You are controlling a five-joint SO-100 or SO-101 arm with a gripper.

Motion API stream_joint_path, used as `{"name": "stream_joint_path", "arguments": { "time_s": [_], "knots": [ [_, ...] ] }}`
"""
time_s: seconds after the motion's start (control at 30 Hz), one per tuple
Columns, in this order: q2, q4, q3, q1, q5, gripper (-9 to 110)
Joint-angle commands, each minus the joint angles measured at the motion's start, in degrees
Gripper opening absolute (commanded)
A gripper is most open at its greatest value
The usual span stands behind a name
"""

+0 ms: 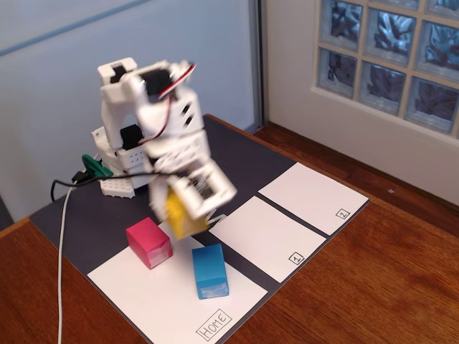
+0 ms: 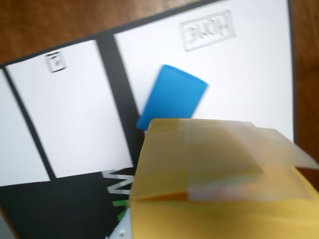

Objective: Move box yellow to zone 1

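My gripper [image 1: 188,215] clamps the yellow box [image 1: 183,213] above the Home sheet [image 1: 172,297] — zone 1 [image 1: 267,236] lies at three o'clock. Three boxes in all: yellow, one pink box [image 1: 149,242], one blue box [image 1: 209,270].

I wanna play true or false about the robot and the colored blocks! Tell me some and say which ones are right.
1. The end effector holds the yellow box. True.
2. The yellow box already lies on the sheet marked 1. False: it is held up in the end effector, over the edge of the Home sheet.
3. The blue block sits on the Home sheet. True.
4. The pink block is on the sheet marked 2. False: it is at the Home sheet's edge.
5. The sheet marked 1 has nothing on it. True.
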Motion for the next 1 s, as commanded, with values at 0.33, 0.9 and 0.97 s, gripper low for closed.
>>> {"name": "stream_joint_path", "arguments": {
  "time_s": [0.33,0.9,0.97],
  "knots": [
    [8.35,7.38,3.08,-18.63,8.44,-1],
    [8.96,-10.63,24.70,-22.41,12.22,-1],
    [8.00,-12.57,24.70,-22.15,12.39,-1]
  ]
}}
